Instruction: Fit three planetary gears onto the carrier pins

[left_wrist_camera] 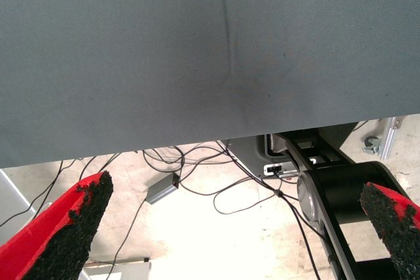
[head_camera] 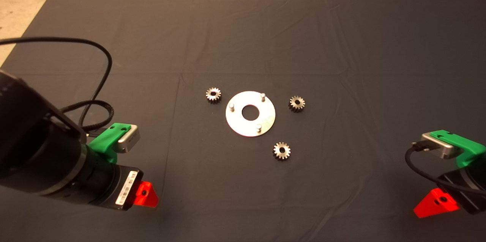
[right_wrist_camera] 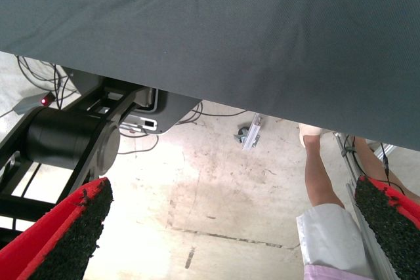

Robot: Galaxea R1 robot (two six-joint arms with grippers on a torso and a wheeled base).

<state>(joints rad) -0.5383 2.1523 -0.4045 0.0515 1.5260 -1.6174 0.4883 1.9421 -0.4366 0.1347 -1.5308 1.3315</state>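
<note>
A shiny round disc (head_camera: 235, 122) with a large centre hole lies in the middle of the mat. Three silver carrier pins stand on it: one (head_camera: 232, 107), one (head_camera: 262, 96) and one (head_camera: 259, 128). All three pins are bare. Three small grey gears lie flat on the mat around the disc: one (head_camera: 213, 95) to its left, one (head_camera: 297, 103) to its right, one (head_camera: 281, 150) below it. My left gripper (left_wrist_camera: 243, 227) is open and empty at the lower left of the mat (head_camera: 146, 194). My right gripper (right_wrist_camera: 230, 227) is open and empty at the lower right (head_camera: 434, 203).
The dark mat (head_camera: 341, 44) covers the table. Both wrist views look past the mat's edge at the floor, with cables (left_wrist_camera: 197, 175) and the robot's black base (right_wrist_camera: 65, 139), and in the right one a person's leg (right_wrist_camera: 325, 188).
</note>
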